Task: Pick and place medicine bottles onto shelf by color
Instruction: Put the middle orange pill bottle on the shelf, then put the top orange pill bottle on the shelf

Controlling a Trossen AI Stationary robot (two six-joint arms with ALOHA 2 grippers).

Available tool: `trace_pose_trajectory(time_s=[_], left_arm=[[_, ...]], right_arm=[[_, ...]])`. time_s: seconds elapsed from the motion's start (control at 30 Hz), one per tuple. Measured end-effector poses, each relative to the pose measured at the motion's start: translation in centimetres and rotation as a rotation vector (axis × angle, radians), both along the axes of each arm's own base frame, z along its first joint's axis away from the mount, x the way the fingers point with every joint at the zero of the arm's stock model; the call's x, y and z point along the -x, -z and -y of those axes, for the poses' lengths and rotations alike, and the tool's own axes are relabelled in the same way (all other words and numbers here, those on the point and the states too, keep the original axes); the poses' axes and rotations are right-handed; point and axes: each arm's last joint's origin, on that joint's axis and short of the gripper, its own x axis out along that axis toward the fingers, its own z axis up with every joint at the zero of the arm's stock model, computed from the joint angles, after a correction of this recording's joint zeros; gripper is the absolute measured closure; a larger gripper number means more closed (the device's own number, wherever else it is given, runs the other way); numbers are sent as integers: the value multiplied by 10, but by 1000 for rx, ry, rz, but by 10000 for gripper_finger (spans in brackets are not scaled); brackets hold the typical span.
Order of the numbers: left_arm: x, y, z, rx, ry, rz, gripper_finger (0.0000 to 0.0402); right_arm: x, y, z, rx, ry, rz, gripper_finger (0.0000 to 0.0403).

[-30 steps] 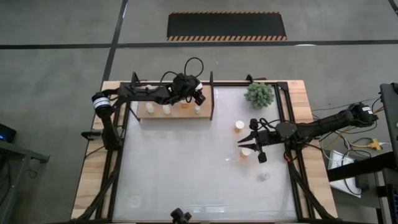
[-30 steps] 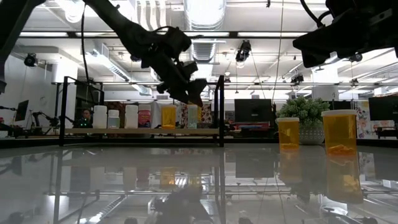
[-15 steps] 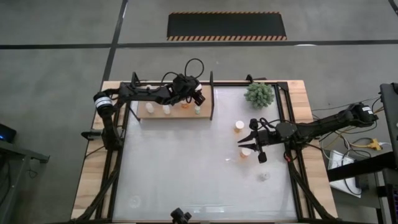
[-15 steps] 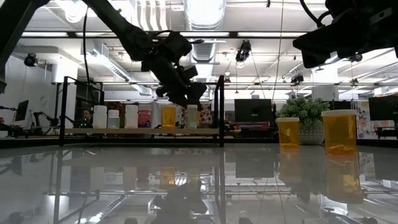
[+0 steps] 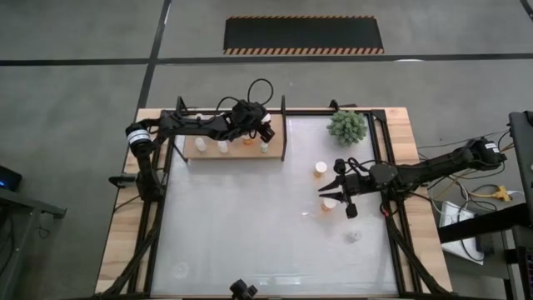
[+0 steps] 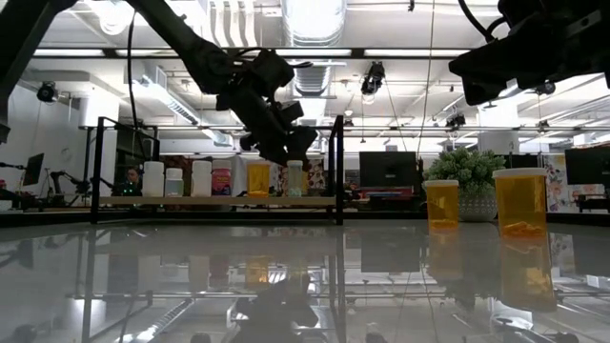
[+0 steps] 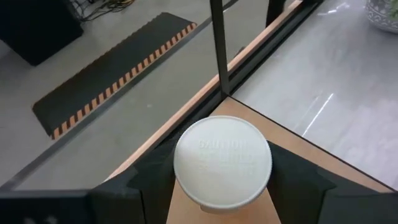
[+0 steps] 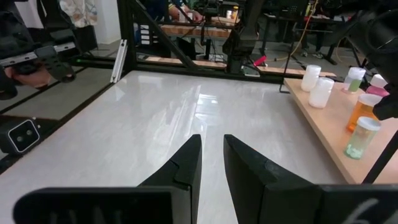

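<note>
My left gripper (image 5: 265, 132) is over the far right part of the wooden shelf (image 5: 237, 152), shut on a white-capped bottle (image 7: 222, 163). On the shelf stand two white bottles (image 5: 201, 143), an orange bottle (image 5: 248, 142) and a clear greenish bottle (image 5: 265, 147), upright on their bases. My right gripper (image 5: 323, 194) hangs slightly open and empty above the table, over an orange bottle (image 5: 330, 203). Another orange bottle (image 5: 321, 169) stands upright on the table nearby. My left gripper pinches the bottle's round white cap (image 7: 180, 163) between its two fingers, one on each side. The fingers point down at it from above. The bottle is upright over the shelf's wood. Whether its base rests on the shelf does not show.
A spiky green plant (image 5: 347, 125) stands at the table's far right. Black posts (image 5: 283, 125) rise at the shelf's corners. A small pale thing (image 5: 354, 236) lies on the table near the right arm. The table's near half (image 5: 250, 242) is bare.
My left gripper has come down a little above the shelf, then stayed still.
</note>
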Motion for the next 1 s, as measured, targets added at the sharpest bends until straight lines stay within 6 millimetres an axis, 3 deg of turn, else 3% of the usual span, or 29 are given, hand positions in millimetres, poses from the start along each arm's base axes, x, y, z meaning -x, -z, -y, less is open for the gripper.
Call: trace_pose_trajectory(time_s=[0.23, 0.63, 0.8, 1.0], left_arm=[[0, 0, 0, 18, -3, 16, 193], [1, -2, 1, 17, 4, 19, 146], [5, -23, 9, -3, 17, 58, 146], [21, -76, 32, -43, 60, 154, 146]], right_arm=[[0, 0, 0, 2, -1, 1, 344], [0, 0, 0, -1, -1, 0, 344], [0, 0, 0, -24, 2, -4, 344], [0, 0, 0, -34, 3, -5, 344]])
